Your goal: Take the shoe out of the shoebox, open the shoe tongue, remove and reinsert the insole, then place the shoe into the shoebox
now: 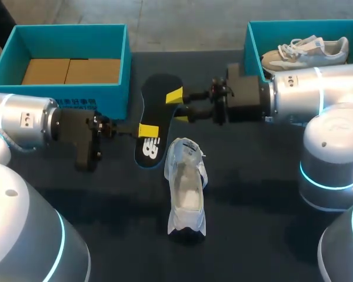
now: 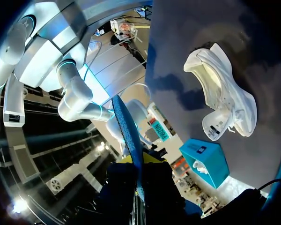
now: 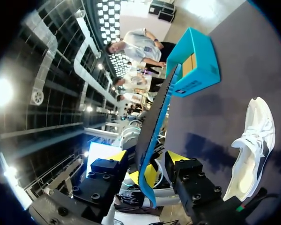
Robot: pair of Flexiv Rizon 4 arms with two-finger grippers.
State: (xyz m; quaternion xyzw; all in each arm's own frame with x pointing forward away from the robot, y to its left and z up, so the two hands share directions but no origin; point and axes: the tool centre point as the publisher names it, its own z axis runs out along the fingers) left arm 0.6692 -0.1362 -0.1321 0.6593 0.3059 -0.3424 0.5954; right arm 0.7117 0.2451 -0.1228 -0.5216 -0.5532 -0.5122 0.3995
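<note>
A black insole [image 1: 156,103] with a blue edge hangs above the table between my two grippers. My left gripper [image 1: 146,130] is shut on its heel end; in the left wrist view the insole [image 2: 130,136] rises edge-on out of that gripper [image 2: 141,171]. My right gripper [image 1: 177,106] is at the toe end. There the insole [image 3: 159,108] stands between the fingers of the right gripper [image 3: 146,158], with gaps on both sides. The white shoe [image 1: 185,188] lies on the table below, also seen as the shoe [image 2: 225,93] and the shoe [image 3: 253,145].
A teal shoebox [image 1: 115,94] with cardboard inside stands at the back left, close behind the insole. A second teal box [image 1: 250,41] at the back right holds another pale shoe [image 1: 306,50]. My right arm spans the space in front of it.
</note>
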